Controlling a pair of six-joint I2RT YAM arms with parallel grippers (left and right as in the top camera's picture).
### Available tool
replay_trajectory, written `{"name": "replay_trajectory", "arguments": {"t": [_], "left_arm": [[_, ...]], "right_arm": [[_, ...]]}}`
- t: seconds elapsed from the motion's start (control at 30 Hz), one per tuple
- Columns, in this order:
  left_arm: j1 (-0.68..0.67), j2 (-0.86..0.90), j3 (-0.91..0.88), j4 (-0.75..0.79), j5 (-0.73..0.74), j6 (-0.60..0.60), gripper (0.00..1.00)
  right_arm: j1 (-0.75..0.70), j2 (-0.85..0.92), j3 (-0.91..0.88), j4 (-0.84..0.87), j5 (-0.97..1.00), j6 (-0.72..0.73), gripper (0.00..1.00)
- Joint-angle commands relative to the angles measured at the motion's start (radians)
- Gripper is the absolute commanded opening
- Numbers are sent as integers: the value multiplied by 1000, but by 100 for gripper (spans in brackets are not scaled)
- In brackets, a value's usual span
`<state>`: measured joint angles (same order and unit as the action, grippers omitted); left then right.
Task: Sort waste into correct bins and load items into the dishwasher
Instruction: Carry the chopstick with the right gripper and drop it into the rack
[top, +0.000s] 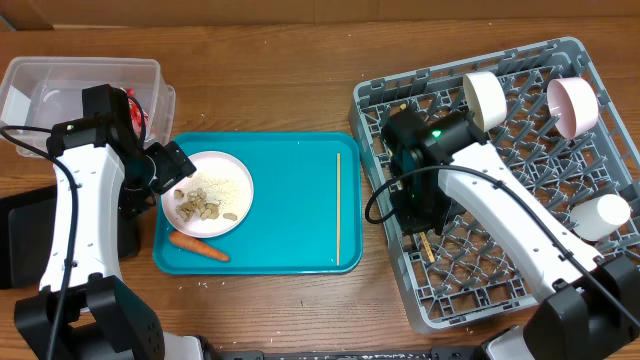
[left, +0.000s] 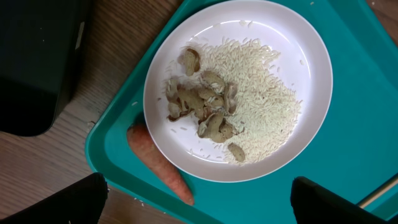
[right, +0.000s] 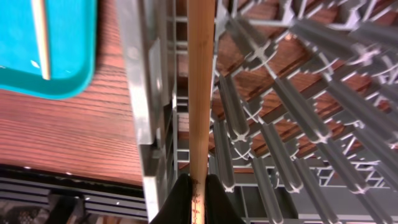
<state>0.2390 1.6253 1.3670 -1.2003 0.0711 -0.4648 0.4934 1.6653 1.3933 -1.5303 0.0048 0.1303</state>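
A grey dish rack (top: 470, 290) fills the right end of the table (top: 280, 90), and a teal tray (top: 290, 200) lies at the middle, just left of it. A clear tub (top: 80, 63) sits at the table's far left corner, and a black tray (top: 20, 235) shows at the left edge, mostly hidden under the left arm (top: 70, 220). The right gripper (right: 199, 190) is down inside the rack by its left wall, jaws pinching a wooden chopstick (right: 200, 93) that runs along that wall over the grid floor (whether it touches the floor cannot be told). The left gripper (left: 199, 183) hangs over the tray's left end with jaws spread wide, holding nothing. Under it a white plate (left: 298, 56) rests on the tray. Two bowls stand on edge among the pegs by the rack's far wall, a white one (top: 485, 100) and, in the far right corner, one that looks pinkish inside (top: 572, 105). A white cup (top: 600, 215) looks tipped on its side at the rack's right wall. The second chopstick (top: 338, 205) lies flat along the tray's right edge. A carrot (left: 155, 165) lies in the tray's near left corner, against the plate's rim. A red wrapper (top: 135, 110) is in the tub's right end. Beige food bits (left: 202, 106) are heaped on the plate beside a spread of white grains (left: 261, 93)
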Motion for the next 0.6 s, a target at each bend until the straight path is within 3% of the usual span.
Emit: {"name": "replay_trajectory", "arguments": {"t": [0.0,0.2,0.3,0.33,0.37,0.43,0.57], "left_arm": [[-4,-17,-6,0,-1,25,96],[-4,-17,-6,0,-1,43,96],[-4,-17,-6,0,-4,43,96],[-4,-17,-6,0,-3,43,96],[-4,-17,-6,0,-3,43,96],[-4,-17,-6,1,-3,51,96],[-4,-17,-6,1,-4,51,96]], "right_arm": [[3,7,-44,24,3,4,4],[3,7,-64,34,2,4,4],[3,7,-64,32,2,4,9],[3,7,-64,31,2,4,16],[3,7,-64,29,2,4,34],[3,7,-64,26,2,5,47],[3,7,-54,32,2,41,49]]}}
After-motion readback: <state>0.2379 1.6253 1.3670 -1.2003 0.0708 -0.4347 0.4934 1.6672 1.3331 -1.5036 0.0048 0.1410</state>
